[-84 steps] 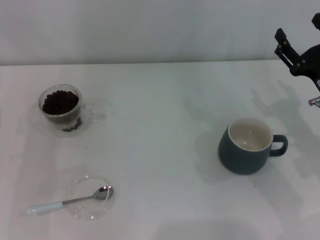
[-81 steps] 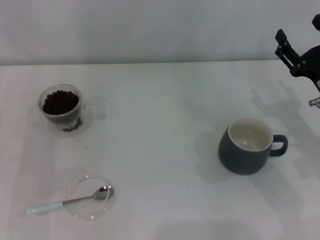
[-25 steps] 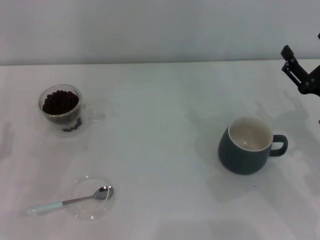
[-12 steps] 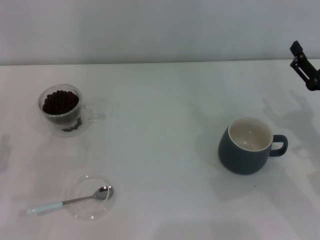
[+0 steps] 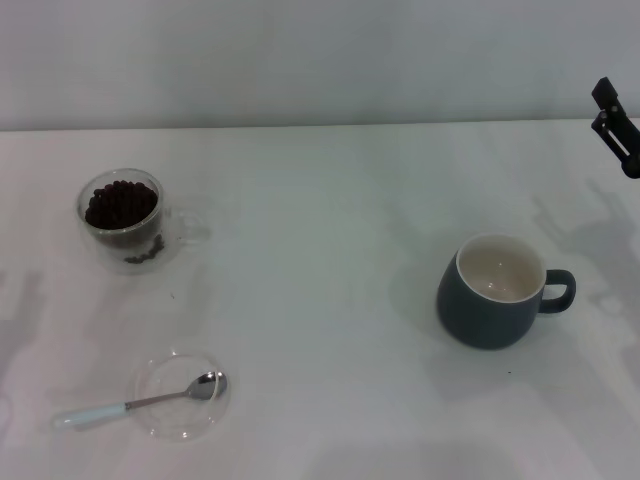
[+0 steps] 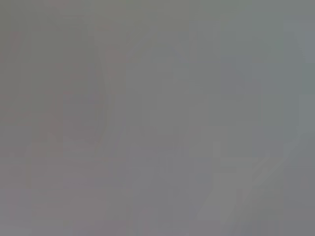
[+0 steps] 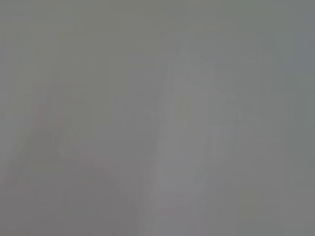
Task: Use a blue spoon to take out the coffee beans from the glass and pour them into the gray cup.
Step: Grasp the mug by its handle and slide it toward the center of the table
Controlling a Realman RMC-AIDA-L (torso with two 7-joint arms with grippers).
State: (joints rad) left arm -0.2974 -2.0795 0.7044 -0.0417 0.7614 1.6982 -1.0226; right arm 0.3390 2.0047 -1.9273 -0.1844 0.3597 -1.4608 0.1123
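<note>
Now right hand [image 5: 617, 130] further off at far-right edge, grip unreadable, spoon untouched.

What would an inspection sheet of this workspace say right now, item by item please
Surface: white table, bare in the middle.
Blue spoon: lying with its bowl in the shallow glass dish, handle sticking out over the rim toward the robot's left.
Glass: upright, far left, holding the coffee beans.
Gray cup: upright on the right, handle pointing right, inside looks empty.
Clutter: a few tiny dark specks on the table.
Grippers: right gripper only partly visible at the far right edge, away from everything; left gripper not seen.
Cables: nothing seen.
Surroundings: plain pale wall behind; wrist views show nothing identifiable.
</note>
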